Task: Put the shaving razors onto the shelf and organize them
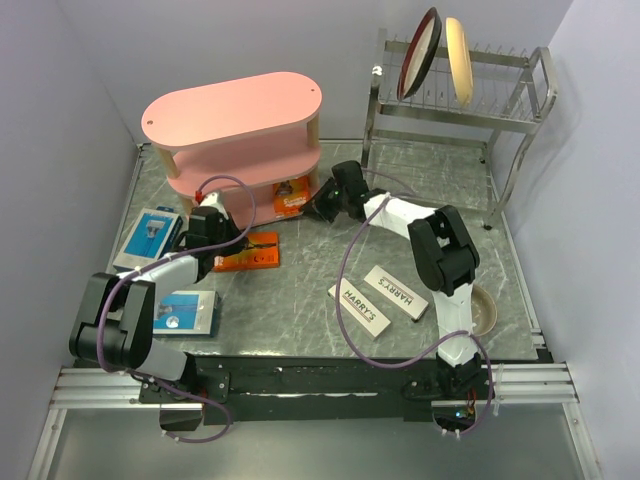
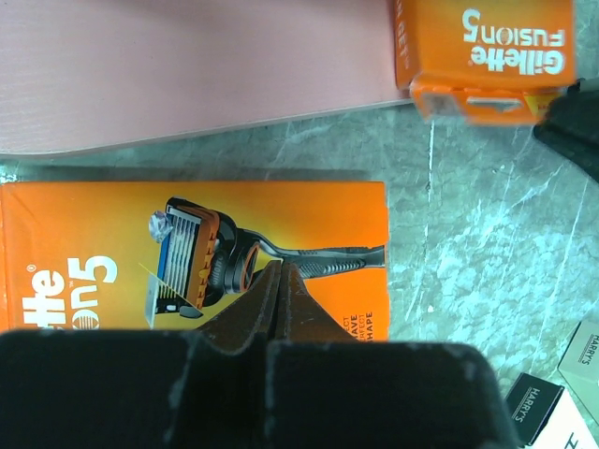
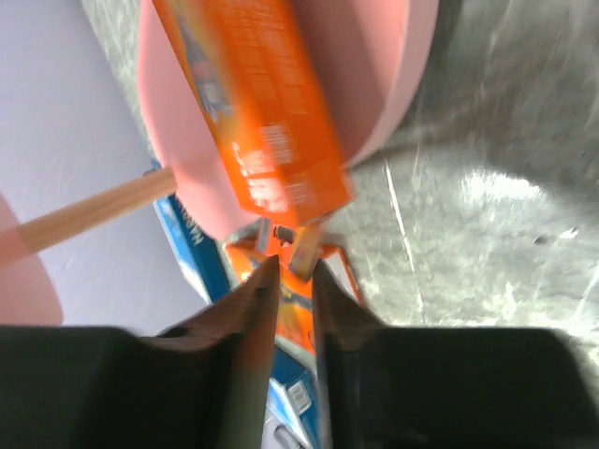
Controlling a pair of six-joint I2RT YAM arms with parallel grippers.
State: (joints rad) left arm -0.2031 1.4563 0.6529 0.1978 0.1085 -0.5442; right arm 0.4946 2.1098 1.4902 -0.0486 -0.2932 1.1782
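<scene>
one orange pack (image 1: 292,196) sits on the lowest tier of the pink shelf (image 1: 235,110), at the far-left corner of your grey marbled worktop (image 1: 300,290), with pale walls around. its long axis points out at the right fingers (image 3: 258,297), which are nearly closed at its end; you cannot tell if they grip it. the second orange pack (image 2: 187,253) lies flat, long axis left-right, under the clenched, empty left fingers (image 2: 264,309). only the top view shows the dish rack (image 1: 455,90).

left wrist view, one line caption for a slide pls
Left end effector closed above an orange razor pack; second orange pack at the pink shelf.
</scene>
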